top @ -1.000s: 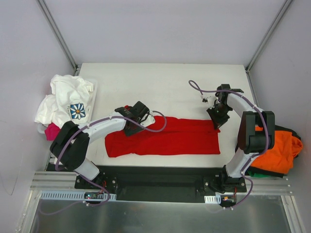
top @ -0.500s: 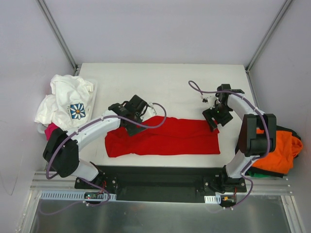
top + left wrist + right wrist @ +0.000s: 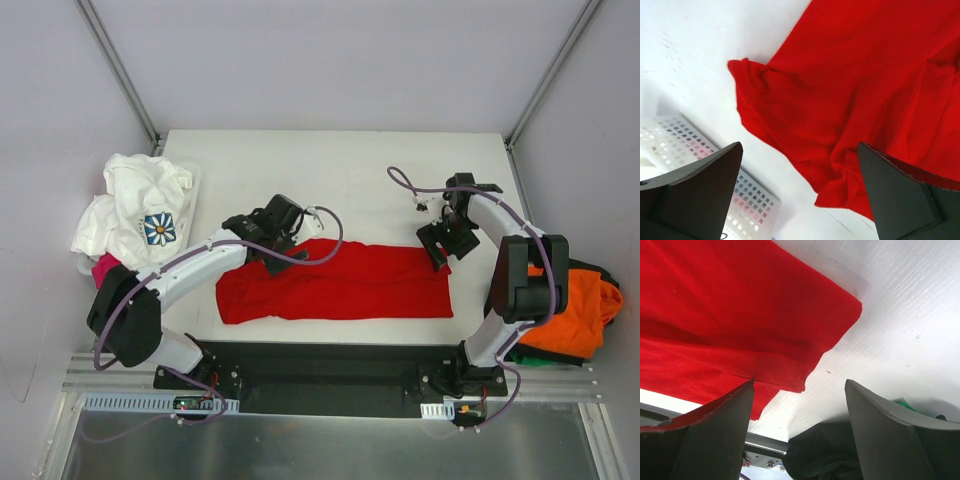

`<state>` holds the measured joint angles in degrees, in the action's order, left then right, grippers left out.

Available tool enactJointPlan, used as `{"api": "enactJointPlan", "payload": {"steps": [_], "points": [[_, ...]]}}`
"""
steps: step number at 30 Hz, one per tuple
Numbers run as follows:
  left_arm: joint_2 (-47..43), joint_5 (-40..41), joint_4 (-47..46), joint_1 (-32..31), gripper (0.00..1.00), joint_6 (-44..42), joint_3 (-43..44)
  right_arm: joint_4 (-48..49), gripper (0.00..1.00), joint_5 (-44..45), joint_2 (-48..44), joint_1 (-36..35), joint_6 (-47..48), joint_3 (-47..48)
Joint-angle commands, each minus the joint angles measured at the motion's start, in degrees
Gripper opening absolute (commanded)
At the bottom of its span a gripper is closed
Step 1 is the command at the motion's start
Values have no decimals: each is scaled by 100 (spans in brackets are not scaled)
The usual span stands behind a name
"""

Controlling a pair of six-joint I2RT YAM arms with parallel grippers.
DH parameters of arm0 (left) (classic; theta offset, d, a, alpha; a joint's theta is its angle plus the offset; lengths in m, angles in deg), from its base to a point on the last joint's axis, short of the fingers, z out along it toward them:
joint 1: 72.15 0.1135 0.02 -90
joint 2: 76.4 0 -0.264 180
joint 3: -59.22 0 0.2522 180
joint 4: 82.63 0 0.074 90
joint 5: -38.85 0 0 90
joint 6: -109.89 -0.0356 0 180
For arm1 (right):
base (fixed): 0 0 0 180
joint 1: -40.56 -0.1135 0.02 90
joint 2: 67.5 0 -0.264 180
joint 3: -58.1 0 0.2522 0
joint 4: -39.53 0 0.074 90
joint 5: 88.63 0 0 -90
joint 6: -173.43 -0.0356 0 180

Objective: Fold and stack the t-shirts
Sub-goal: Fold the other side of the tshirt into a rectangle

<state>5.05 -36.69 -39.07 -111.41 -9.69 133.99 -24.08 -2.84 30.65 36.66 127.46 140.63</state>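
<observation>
A bright red t-shirt point(image 3: 350, 285) lies folded into a long band across the near part of the table. My left gripper point(image 3: 283, 248) hovers open over its upper left corner; in the left wrist view the rumpled red cloth point(image 3: 865, 90) lies below the left gripper point(image 3: 799, 150), which holds nothing. My right gripper point(image 3: 441, 250) stands open just above the shirt's upper right corner, and the right wrist view shows that red corner point(image 3: 730, 315) lying flat, free of the right gripper point(image 3: 800, 382). A white t-shirt with a blue flower print point(image 3: 140, 205) is heaped at the left.
The white shirt sits in a perforated white basket point(image 3: 740, 200) with pink cloth point(image 3: 105, 270) under it. An orange shirt point(image 3: 575, 305) lies over dark cloth point(image 3: 590, 270) and a bit of green point(image 3: 530, 355) off the table's right edge. Grey walls enclose the table point(image 3: 340, 170).
Both grippers have opened and let go of the red shirt's upper edge. The left one rose and shifted slightly toward the far side; the right one lifted a little off the corner.
</observation>
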Motion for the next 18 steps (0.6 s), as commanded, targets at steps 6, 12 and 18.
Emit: {"api": "enactJointPlan", "payload": {"steps": [6, 12, 18], "points": [[609, 321, -660, 138, 99, -214, -564, -245, 77, 60, -402, -23, 35, 101], [671, 189, -642, 130, 99, -188, -906, -227, 77, 60, -446, -32, 53, 22], [170, 110, -467, 24, 99, -57, -1355, -175, 77, -10, -288, -23, 9, 66]]}}
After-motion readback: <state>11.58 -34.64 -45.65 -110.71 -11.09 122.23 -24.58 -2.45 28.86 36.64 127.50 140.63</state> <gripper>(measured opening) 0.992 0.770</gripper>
